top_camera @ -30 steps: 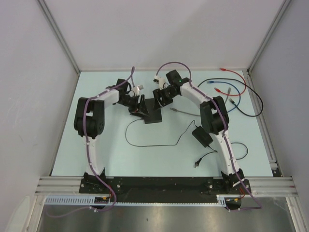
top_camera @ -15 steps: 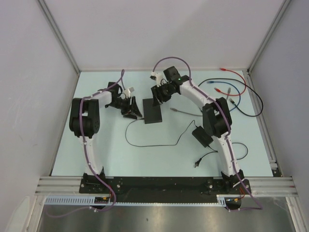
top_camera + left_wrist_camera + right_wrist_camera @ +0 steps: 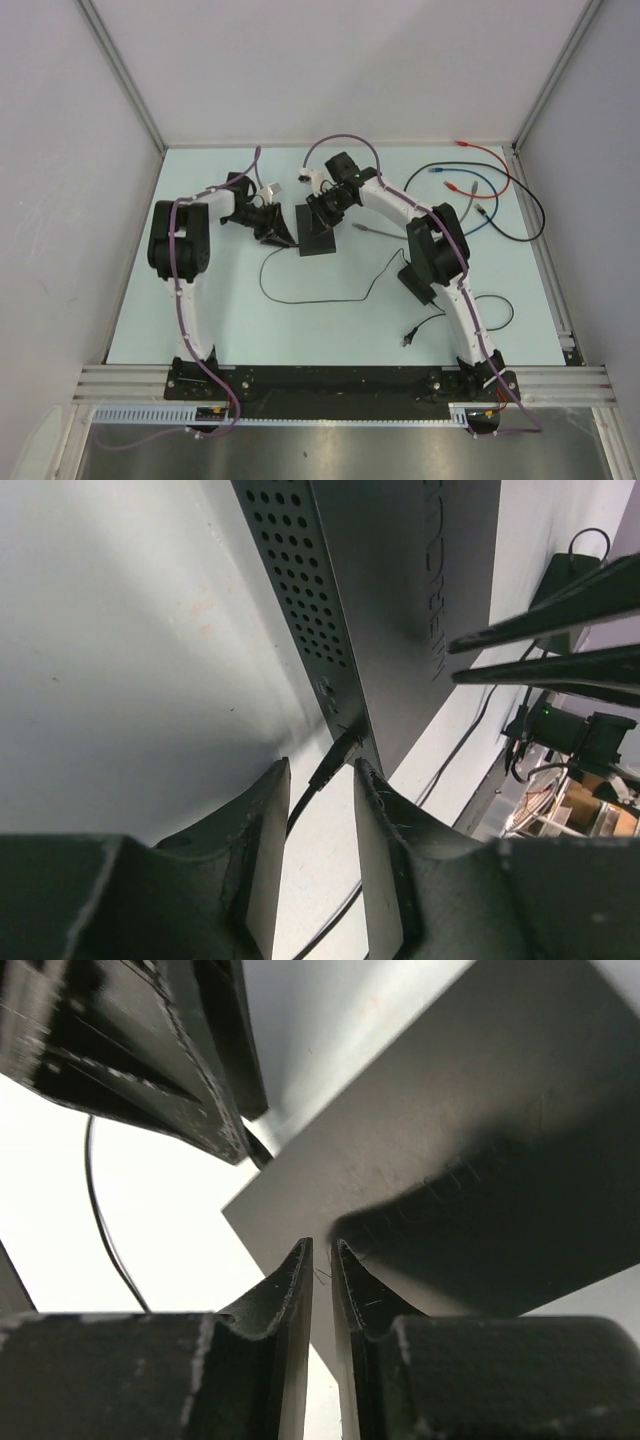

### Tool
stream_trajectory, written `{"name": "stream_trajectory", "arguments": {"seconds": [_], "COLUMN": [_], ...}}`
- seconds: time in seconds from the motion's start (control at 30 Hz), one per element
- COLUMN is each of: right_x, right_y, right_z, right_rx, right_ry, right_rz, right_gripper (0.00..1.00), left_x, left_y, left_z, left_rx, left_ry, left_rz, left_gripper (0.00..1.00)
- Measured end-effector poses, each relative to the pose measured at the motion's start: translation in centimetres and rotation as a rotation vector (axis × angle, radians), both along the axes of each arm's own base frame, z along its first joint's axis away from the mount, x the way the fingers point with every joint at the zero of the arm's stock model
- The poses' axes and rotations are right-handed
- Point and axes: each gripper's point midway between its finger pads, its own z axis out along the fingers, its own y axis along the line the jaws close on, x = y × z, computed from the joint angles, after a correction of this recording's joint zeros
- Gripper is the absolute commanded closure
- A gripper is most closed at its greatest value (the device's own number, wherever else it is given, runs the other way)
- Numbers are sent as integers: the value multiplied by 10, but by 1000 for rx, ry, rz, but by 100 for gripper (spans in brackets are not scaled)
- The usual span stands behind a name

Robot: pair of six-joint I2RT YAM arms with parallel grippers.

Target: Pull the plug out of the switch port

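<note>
The switch (image 3: 320, 238) is a flat matte-black box lying mid-table. Its perforated side (image 3: 300, 580) shows in the left wrist view, with the small black plug (image 3: 338, 755) seated near the corner. My left gripper (image 3: 272, 230) (image 3: 320, 780) sits just left of the switch, jaws apart. The plug's thin black lead runs between the jaws without touching either pad. My right gripper (image 3: 322, 208) (image 3: 322, 1248) hovers over the switch's top face (image 3: 450, 1110) near its corner. Its jaws are drawn almost together with nothing between them.
A black adapter brick (image 3: 418, 282) lies by the right arm, its thin lead (image 3: 320, 296) looping across the table. Red, blue and black cables (image 3: 480, 185) sprawl at the back right; a grey one (image 3: 375, 230) lies right of the switch. Walls close three sides.
My left gripper slid off the switch to its left side and narrowed around the plug's lead. My right gripper shifted left over the switch and its jaws closed to a thin gap.
</note>
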Motion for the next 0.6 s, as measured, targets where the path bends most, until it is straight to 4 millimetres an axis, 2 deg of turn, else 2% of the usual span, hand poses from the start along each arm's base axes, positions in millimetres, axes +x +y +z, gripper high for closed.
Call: {"name": "stream_trajectory", "arguments": {"seconds": [0.1,0.37,0.6], "right_x": [-5,-8,-9], "right_y": [-2,-1,-2], "right_z": [-9,-11,-11], "right_rx": [-9,0,-2], "right_ry": [28,39,45], "right_rz": [5,14,14], "right_gripper": [83,83,83], "left_x": [1,0,-2], "left_y": [-1,-9,-14], "left_z": [-1,-3,-2], "left_rx": [-12,-84,-160], "left_ry": [6,40,77], "left_rz": [-3,-20,-34], "left_gripper": [67,77,91]}}
